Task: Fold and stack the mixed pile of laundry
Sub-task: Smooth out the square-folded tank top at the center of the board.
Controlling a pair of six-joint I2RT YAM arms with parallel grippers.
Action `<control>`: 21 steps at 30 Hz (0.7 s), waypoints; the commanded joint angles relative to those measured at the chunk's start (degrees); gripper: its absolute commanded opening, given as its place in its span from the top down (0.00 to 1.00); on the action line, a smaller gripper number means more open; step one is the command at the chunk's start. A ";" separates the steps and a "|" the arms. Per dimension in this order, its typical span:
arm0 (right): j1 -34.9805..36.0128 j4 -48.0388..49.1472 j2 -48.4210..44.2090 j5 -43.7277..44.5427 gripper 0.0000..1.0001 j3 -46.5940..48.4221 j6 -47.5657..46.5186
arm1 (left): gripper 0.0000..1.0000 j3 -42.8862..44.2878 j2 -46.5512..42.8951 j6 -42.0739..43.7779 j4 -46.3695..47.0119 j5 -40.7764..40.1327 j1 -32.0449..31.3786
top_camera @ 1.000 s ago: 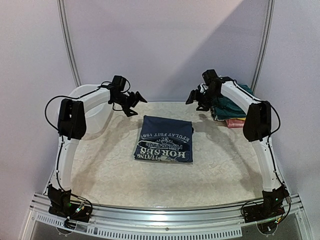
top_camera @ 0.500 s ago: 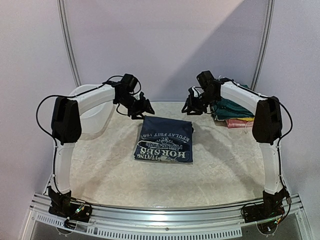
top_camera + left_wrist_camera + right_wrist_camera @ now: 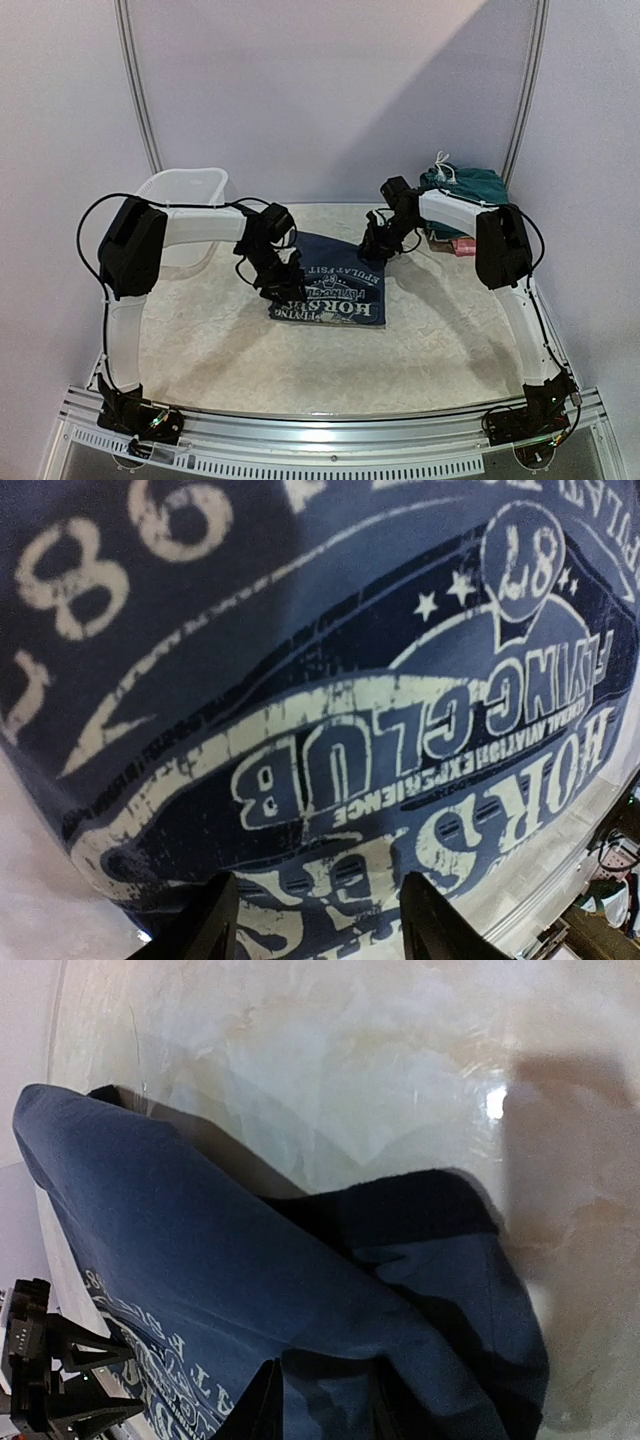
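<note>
The navy T-shirt with white "HORSES" print lies folded in a rectangle at the middle of the table. My left gripper is low over its left edge, jaws open, and the print fills the left wrist view between the fingertips. My right gripper is low at the shirt's far right corner, jaws mostly closed over the navy cloth. The dark teal shorts with a white drawstring lie on a stack at the back right.
A white plastic tub stands at the back left. Under the shorts lie pink and yellow garments. The marbled tabletop shows around the shirt. The left gripper appears at the bottom left of the right wrist view.
Both arms have swung in from the back and come down onto the shirt: the left to its left edge, the right to its far right corner. The shirt has not moved.
</note>
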 commanded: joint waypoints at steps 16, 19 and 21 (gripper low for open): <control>-1.16 -4.62 -15.96 4.25 0.59 -3.27 -2.84 | 0.01 -0.53 -14.99 13.36 -4.32 -29.75 -9.57; -1.21 -2.70 -24.32 8.59 0.56 -12.46 -2.59 | 0.00 1.45 -14.92 17.28 -5.31 -35.55 -14.54; -1.29 -1.72 -31.18 11.98 0.51 -19.31 -2.01 | 0.01 2.46 -14.45 19.83 -5.70 -37.90 -17.86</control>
